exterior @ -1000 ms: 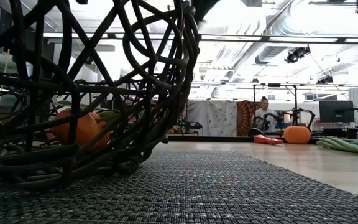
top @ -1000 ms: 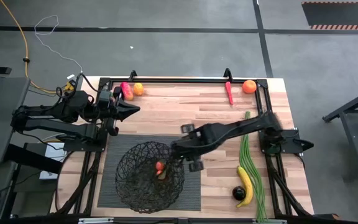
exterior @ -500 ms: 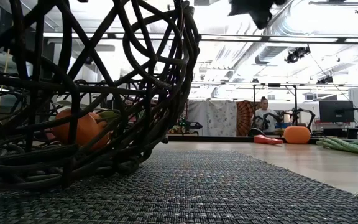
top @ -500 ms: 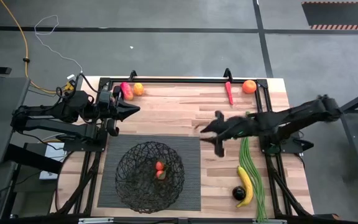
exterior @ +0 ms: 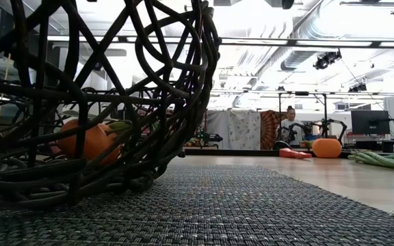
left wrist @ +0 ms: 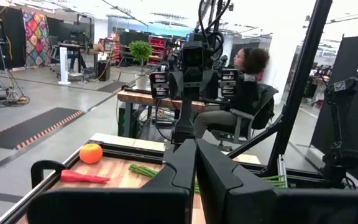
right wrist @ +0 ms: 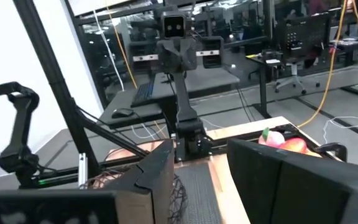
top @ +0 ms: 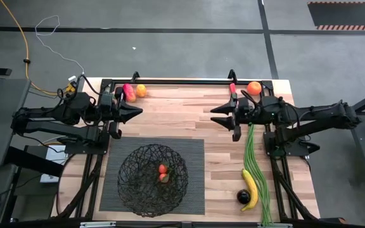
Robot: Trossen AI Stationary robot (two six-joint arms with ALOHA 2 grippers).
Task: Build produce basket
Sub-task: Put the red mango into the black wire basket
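Observation:
The black wire basket [top: 154, 179] stands on a dark ribbed mat and holds two red-orange fruits [top: 163, 171], which lie on its bottom [exterior: 87, 141]. My right gripper [top: 216, 116] hovers open over the bare wood, to the far right of the basket, beside the far end of the green beans [top: 253, 161]. My left gripper [top: 134, 111] waits shut near the table's left edge. A pink peach [top: 127, 92] and an orange [top: 140, 90] lie at the far left. A red pepper [top: 234, 95] and an orange [top: 253, 88] lie at the far right. A banana [top: 251, 188] and a dark fruit [top: 243, 197] lie near right.
The ribbed mat [top: 195, 183] covers the near middle of the table. A black frame rail [top: 182, 80] runs along the far edge, and posts stand at the corners. Bare wood [top: 182, 120] lies between the two grippers. A person [left wrist: 247, 81] sits beyond the table's right side.
My right arm has drawn back from over the basket's far right rim, moving right and toward the far edge, and has risen. The two red-orange fruits have stayed in the basket.

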